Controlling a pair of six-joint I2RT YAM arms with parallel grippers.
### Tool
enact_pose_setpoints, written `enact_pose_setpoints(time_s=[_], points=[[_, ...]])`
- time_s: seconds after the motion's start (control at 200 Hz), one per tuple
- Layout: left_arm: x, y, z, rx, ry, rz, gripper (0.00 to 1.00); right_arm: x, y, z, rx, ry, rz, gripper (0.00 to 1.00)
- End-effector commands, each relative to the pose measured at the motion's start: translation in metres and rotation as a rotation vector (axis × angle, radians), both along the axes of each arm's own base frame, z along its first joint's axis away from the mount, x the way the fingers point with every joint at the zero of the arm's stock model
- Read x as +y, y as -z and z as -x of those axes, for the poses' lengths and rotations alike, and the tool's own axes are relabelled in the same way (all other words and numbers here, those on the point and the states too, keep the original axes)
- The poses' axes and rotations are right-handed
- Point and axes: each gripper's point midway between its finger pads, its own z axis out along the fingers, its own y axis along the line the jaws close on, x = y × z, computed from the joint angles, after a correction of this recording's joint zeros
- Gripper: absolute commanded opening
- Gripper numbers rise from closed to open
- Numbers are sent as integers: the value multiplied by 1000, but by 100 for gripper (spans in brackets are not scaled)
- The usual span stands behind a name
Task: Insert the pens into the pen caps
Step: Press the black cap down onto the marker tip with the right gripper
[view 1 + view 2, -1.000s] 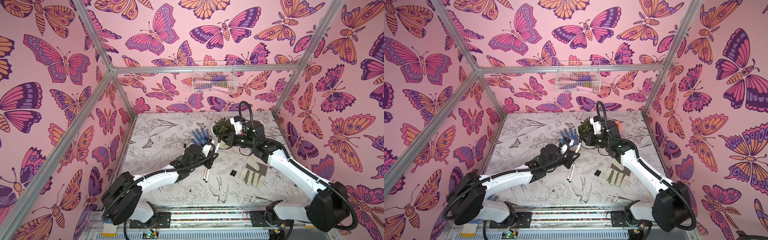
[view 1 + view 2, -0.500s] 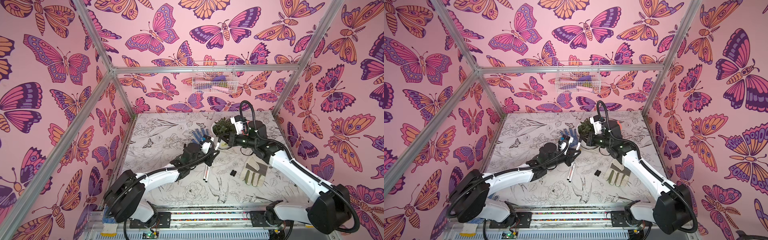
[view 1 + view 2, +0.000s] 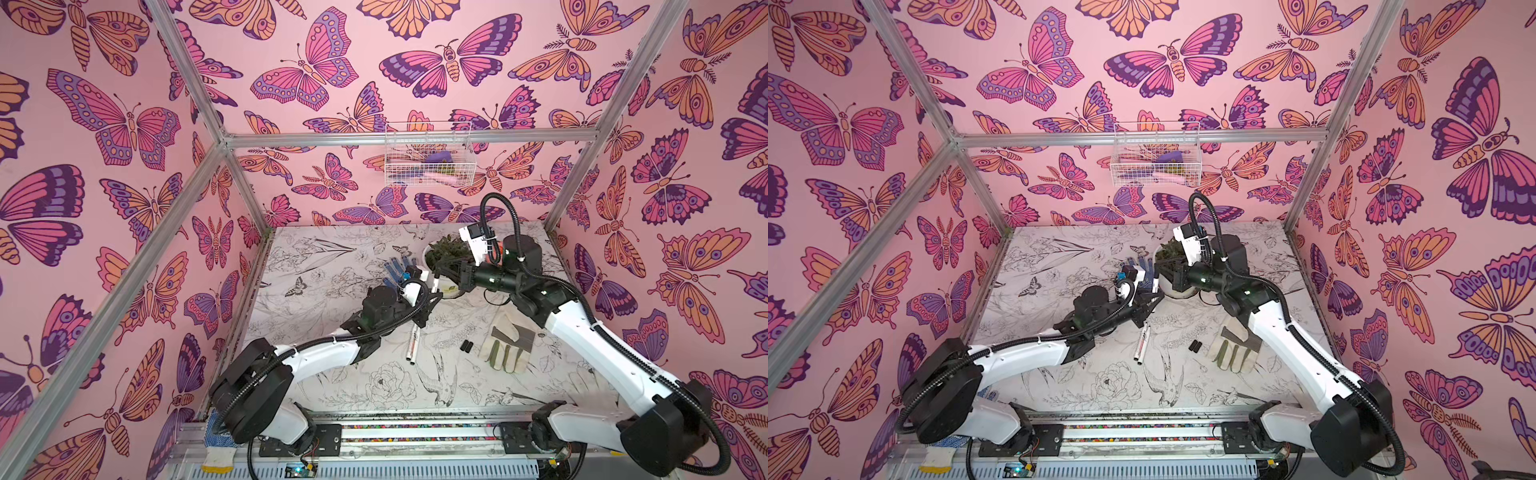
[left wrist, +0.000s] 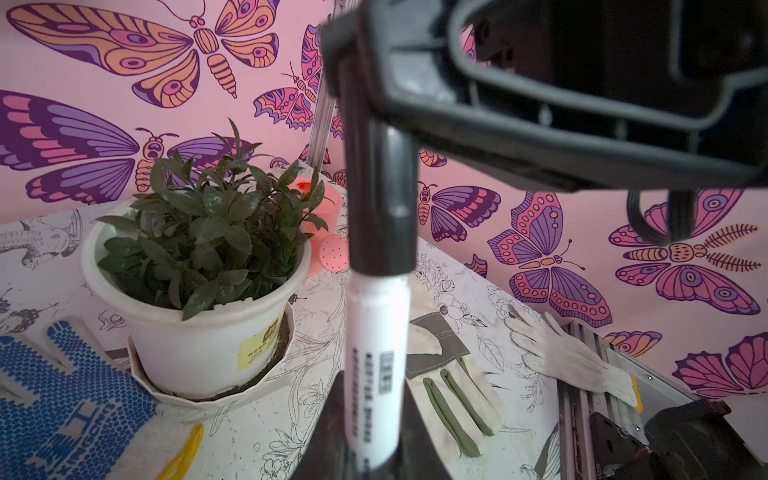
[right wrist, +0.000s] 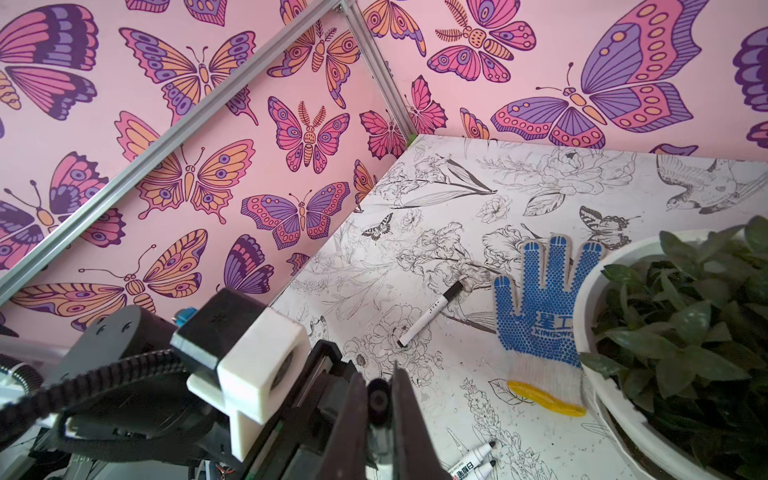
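My left gripper (image 4: 371, 419) is shut on a white pen (image 4: 376, 353) and holds it off the table. A black pen cap (image 4: 382, 199) sits over the pen's far end, meeting the white barrel. My right gripper (image 5: 379, 372) is shut on that cap (image 5: 378, 401). In both top views the two grippers (image 3: 428, 300) (image 3: 448, 272) meet in front of the plant pot. Two uncapped pens (image 3: 412, 345) (image 3: 1142, 343) lie side by side mid-table, with two loose caps (image 3: 467, 345) (image 3: 1195, 345) to their right. A capped pen (image 5: 430, 316) lies beside the blue glove.
A white plant pot (image 3: 451, 291) stands just behind the grippers, a blue dotted glove (image 5: 540, 307) to its left. A beige and green glove (image 3: 505, 345) lies beside the loose caps. A pink watering can (image 4: 324, 220) is to the right of the pot. A wire basket (image 3: 428, 156) hangs on the back wall.
The left gripper has carried the pen slightly right, closer to the right gripper. Both grippers stay shut.
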Motion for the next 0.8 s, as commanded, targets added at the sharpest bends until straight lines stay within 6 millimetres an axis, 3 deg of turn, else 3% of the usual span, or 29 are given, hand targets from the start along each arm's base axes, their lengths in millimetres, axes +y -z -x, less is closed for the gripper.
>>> enact_pose_setpoints(time_s=[0.0, 0.155, 0.456, 0.671, 0.791], points=[[15, -67, -16, -211, -121, 157, 0, 18, 47, 62, 221, -226, 82, 8], [14, -64, -11, -249, -142, 123, 0, 16, 44, 59, 200, -206, 93, 12], [20, -58, -1, -317, -176, 53, 0, 8, 39, 60, 152, -183, 134, 9], [19, -58, 6, -365, -170, 19, 0, 6, 36, 60, 138, -176, 151, 18], [14, -54, 9, -369, -156, 4, 0, 6, 30, 56, 128, -163, 144, 27]])
